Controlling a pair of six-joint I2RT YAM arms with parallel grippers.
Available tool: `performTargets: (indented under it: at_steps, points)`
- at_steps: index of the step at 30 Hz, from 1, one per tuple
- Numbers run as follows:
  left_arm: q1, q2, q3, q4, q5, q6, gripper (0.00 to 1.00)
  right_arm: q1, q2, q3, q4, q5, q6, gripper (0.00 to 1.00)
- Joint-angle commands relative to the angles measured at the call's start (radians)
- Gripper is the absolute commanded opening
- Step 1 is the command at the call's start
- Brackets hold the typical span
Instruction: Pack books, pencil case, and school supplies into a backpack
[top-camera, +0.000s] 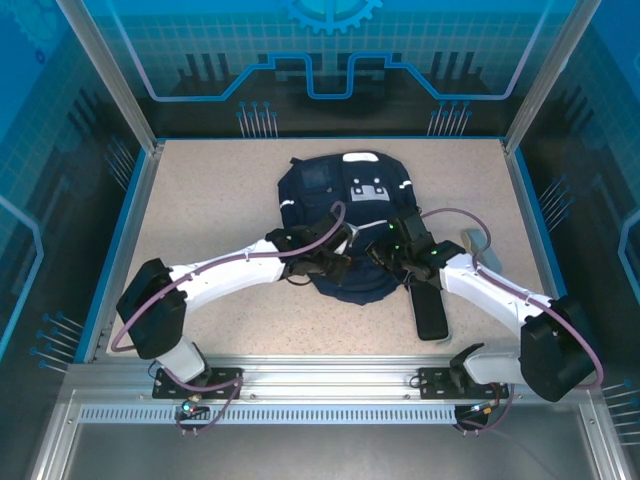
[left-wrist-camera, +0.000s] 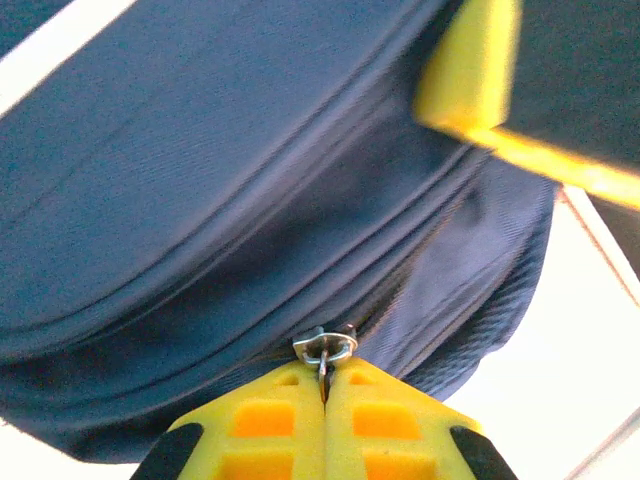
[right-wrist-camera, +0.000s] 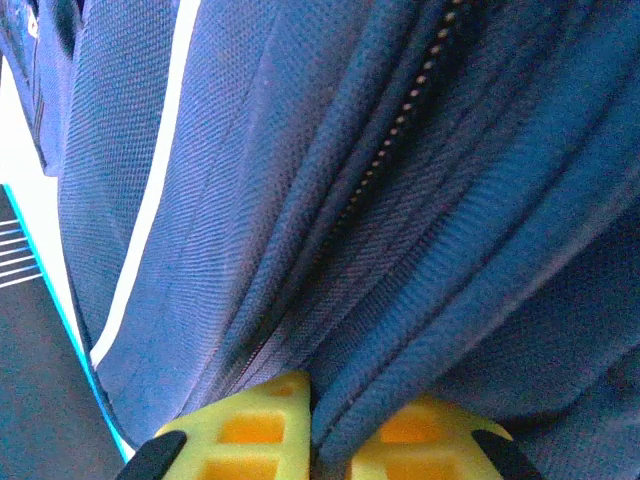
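The left gripper (left-wrist-camera: 323, 378) was pressed together on the small metal zipper pull (left-wrist-camera: 325, 347), which stood right at its fingertips against the seam of the navy backpack (left-wrist-camera: 200, 180). Ahead of it and up to its right, a yellow finger (left-wrist-camera: 468, 70) of the other arm lay against the same fabric. The right gripper (right-wrist-camera: 328, 415) had its jaws nearly together, pinching a ridge of the backpack's cloth. Just beyond its tips ran a closed line of zipper teeth (right-wrist-camera: 400, 130), and farther off to its left a white stripe (right-wrist-camera: 160, 170). What the backpack held could not be told. The overhead view added the bag lying flat on the speckled table (top-camera: 200, 200), beneath both wrists. A flat black case lay beside the right arm, and beyond the grippers sat white patches (top-camera: 368, 190) whose marks were too small to read.
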Motion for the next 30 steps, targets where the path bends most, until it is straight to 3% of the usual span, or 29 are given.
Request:
performTargets:
  at_steps: [1,8,15,22,25,30]
  points:
    - [0.058,-0.096,-0.067,-0.03,-0.083,-0.044,0.0,-0.01,0.001,0.015,-0.07,0.183,-0.062,0.12]
    - [0.184,-0.143,-0.178,-0.008,-0.098,-0.064,0.0,-0.013,-0.004,0.062,-0.104,0.215,-0.107,0.12]
    - [0.318,-0.083,-0.158,0.082,-0.061,0.02,0.0,-0.016,0.007,0.074,-0.107,0.216,-0.124,0.12]
    - [0.421,0.014,-0.119,0.202,0.092,0.175,0.0,-0.018,0.037,0.08,-0.107,0.219,-0.14,0.12]
    - [0.455,0.072,-0.08,0.231,0.239,0.298,0.0,-0.018,0.054,0.081,-0.11,0.215,-0.154,0.11]
    - [0.485,0.168,0.012,0.219,0.224,0.371,0.0,-0.019,0.071,0.111,-0.113,0.207,-0.175,0.11]
